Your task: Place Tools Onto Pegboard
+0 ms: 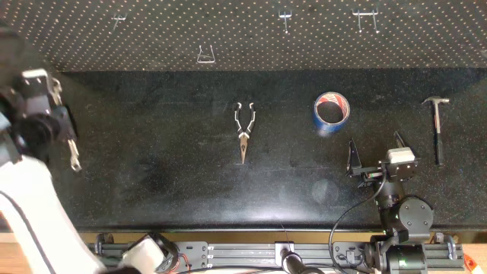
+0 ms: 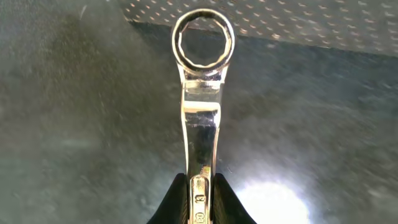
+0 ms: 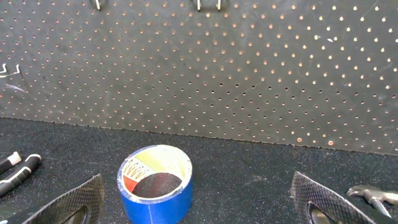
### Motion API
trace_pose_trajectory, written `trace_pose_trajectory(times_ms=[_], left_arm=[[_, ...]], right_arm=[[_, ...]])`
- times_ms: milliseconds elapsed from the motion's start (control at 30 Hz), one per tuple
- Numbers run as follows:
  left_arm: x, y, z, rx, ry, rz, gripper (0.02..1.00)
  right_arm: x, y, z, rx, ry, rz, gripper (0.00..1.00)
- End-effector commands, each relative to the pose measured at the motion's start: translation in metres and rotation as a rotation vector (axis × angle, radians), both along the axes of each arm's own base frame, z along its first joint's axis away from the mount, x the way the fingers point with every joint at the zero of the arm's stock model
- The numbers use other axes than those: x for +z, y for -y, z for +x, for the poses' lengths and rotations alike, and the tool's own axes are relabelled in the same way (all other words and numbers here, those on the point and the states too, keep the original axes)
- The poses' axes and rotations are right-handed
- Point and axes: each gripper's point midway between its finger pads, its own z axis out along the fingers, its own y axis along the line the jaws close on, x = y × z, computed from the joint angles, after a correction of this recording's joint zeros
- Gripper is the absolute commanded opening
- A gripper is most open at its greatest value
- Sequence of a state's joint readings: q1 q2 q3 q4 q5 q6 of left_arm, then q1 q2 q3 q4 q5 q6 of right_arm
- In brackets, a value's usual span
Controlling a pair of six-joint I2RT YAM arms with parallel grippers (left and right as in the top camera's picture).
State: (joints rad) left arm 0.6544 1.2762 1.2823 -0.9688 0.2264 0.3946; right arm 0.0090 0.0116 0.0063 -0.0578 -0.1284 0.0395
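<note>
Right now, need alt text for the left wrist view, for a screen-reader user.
The left gripper is shut on the shank of a shiny steel ring wrench, whose ring end points toward the perforated black pegboard. A dark matte tabletop lies below.

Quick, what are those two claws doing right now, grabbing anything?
Left gripper: closed, holding the wrench.
Right gripper: open, holding nothing.

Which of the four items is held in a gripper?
The wrench, clamped in the left gripper; the pliers, tape roll and hammer lie loose on the table.
</note>
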Motion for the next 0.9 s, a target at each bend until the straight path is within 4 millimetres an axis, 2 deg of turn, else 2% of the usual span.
trace_pose_trajectory(times_ms=[33, 100, 200, 300, 333, 433, 500, 600, 900], left_arm=[[-0.007, 0.030, -0.020, -0.022, 0.083, -0.023, 0.027], [-0.006, 0.027, -0.013, -0.010, 0.166, 0.002, 0.029], [-0.011, 0.022, 0.010, 0.019, 0.290, 0.017, 0.029], [-0.018, 0.044, 0.038, -0.027, 0.336, 0.041, 0.029], [-0.021, 0.062, 0.053, -0.058, 0.334, 0.057, 0.029], [-0.025, 0.092, 0.075, -0.087, 0.338, 0.075, 0.029], [-0.025, 0.103, 0.083, -0.083, 0.347, 0.081, 0.027], [-0.019, 0.108, 0.086, -0.029, 0.382, 0.043, 0.027], [0.010, 0.100, 0.092, 0.015, 0.498, 0.063, 0.027]], right_arm=[[0.000, 0.000, 0.000, -0.001, 0.002, -0.011, 0.976], [0.000, 0.000, 0.000, -0.001, 0.002, -0.011, 0.976], [0.000, 0.000, 0.000, -0.001, 0.002, -0.011, 0.974], [0.000, 0.000, 0.000, -0.001, 0.002, -0.011, 0.976], [0.000, 0.000, 0.000, -0.001, 0.002, -0.011, 0.976], [0.000, 0.000, 0.000, -0.001, 0.002, -0.011, 0.976], [0.000, 0.000, 0.000, -0.001, 0.002, -0.011, 0.976], [0.000, 0.000, 0.000, -0.001, 0.002, -0.011, 0.976], [0.000, 0.000, 0.000, -0.001, 0.002, -0.011, 0.976]])
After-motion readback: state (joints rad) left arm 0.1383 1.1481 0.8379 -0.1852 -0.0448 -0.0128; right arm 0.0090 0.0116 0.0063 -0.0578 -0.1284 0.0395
